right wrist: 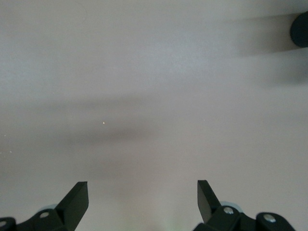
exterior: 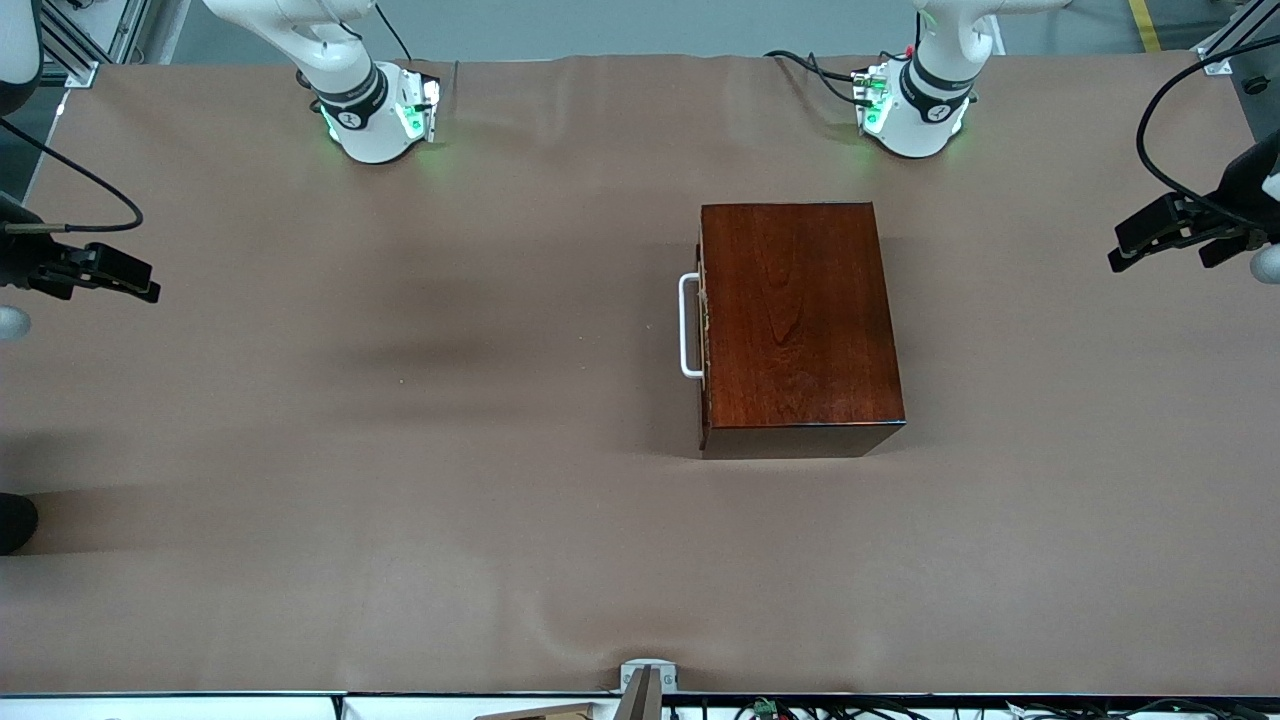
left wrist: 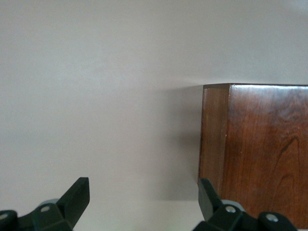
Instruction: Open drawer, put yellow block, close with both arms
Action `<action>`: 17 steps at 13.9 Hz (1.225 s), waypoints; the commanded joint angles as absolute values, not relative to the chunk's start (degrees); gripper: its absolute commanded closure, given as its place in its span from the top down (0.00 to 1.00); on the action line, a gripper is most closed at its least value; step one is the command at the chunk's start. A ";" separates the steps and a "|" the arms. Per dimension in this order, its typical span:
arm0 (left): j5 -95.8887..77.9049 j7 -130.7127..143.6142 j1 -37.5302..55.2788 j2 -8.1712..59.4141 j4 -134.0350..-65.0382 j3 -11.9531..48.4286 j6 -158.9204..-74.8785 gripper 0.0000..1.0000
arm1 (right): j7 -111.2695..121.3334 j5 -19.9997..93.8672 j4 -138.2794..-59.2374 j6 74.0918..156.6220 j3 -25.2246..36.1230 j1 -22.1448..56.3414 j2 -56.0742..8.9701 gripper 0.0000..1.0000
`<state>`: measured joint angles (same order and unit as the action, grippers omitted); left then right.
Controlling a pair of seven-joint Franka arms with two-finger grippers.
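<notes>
The glossy reddish-brown wooden box [exterior: 798,320] stands on the table toward the left arm's end. Its drawer [exterior: 704,330] is pushed in, and the white U-shaped handle [exterior: 689,325] faces the right arm's end. The yellow block is out of view. My left gripper [exterior: 1150,250] hangs open and empty above the left arm's end of the table. In the left wrist view the left gripper [left wrist: 144,192] is over bare cloth, with a corner of the box [left wrist: 260,144] beside one finger. My right gripper [exterior: 120,275] hangs open at the right arm's end, and the right wrist view shows it [right wrist: 143,192] over bare cloth.
A brown cloth [exterior: 400,450] covers the whole table. Both green-lit arm bases [exterior: 375,115] [exterior: 915,110] stand along the edge farthest from the front camera. A dark round object [exterior: 15,520] sits at the right arm's end. A small metal bracket [exterior: 648,680] is on the nearest edge.
</notes>
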<state>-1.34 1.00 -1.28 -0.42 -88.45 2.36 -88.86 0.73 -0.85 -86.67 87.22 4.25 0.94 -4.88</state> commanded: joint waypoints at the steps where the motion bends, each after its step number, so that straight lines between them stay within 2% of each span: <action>1: 0.26 -3.15 -1.58 -1.05 -88.42 3.16 -88.24 1.00 | 0.70 -1.41 -87.45 87.89 3.60 0.53 -3.60 1.00; 5: 2.02 -3.61 -1.67 -0.88 -88.16 5.00 -87.28 1.00 | 0.97 -0.79 -86.92 87.89 3.69 0.26 -3.87 1.00; 8: 1.85 0.09 -1.67 1.32 -84.56 5.19 -87.19 1.00 | 1.14 -1.23 -86.92 87.28 3.69 0.53 -3.87 1.00; 17: 1.41 -0.70 -2.37 2.02 -84.99 5.19 -84.55 1.00 | 0.35 0.69 -87.19 88.24 3.51 0.62 -3.69 1.00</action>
<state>0.99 -0.58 -1.73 1.43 -86.40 4.67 -86.19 0.73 -0.53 -86.52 88.06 4.00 0.98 -4.87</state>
